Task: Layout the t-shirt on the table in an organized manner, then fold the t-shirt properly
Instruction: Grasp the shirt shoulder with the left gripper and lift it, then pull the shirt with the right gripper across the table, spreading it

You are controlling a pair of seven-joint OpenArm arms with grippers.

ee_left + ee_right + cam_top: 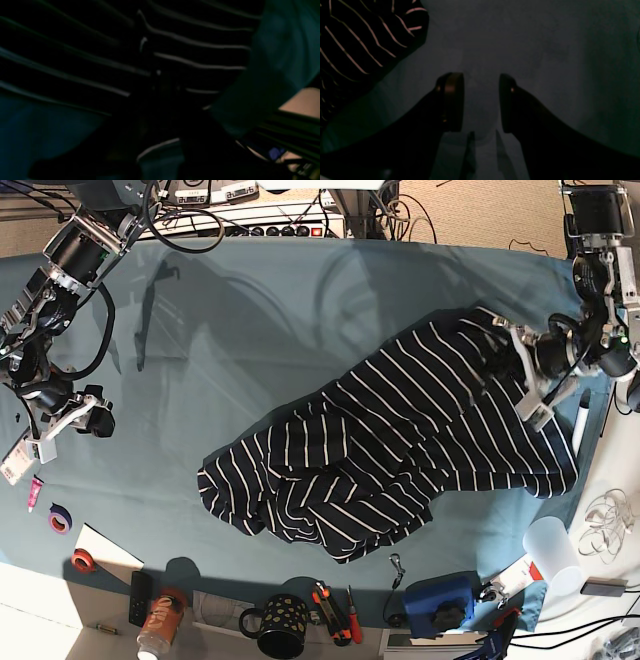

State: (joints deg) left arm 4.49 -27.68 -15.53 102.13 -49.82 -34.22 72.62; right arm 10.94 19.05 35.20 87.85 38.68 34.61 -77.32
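Your dark navy t-shirt with thin white stripes (400, 450) sits crumpled on the teal cloth-draped worktop (250, 330), lying diagonally from right-of-centre down toward the near edge. It's not laid out yet: the lower-left end is bunched in overlapping folds, and the stripes run at different angles where the fabric doubles over. Its upper-right end looks flatter, and that's where your left gripper (528, 375) is. The left fingers are pressed together at that edge; the left wrist view is full of striped fabric right against the camera, so I'd judge it's pinching the shirt there, likely to pull that end out and straighten it. Your right gripper (481, 102) is well apart from the shirt, out at the opposite side of the worktop, fingers (452, 100) spread over bare cloth, holding nothing. Clutter along the near edge, including a spotted black mug (278, 623) and an orange can (160, 630), is clear of the fabric.
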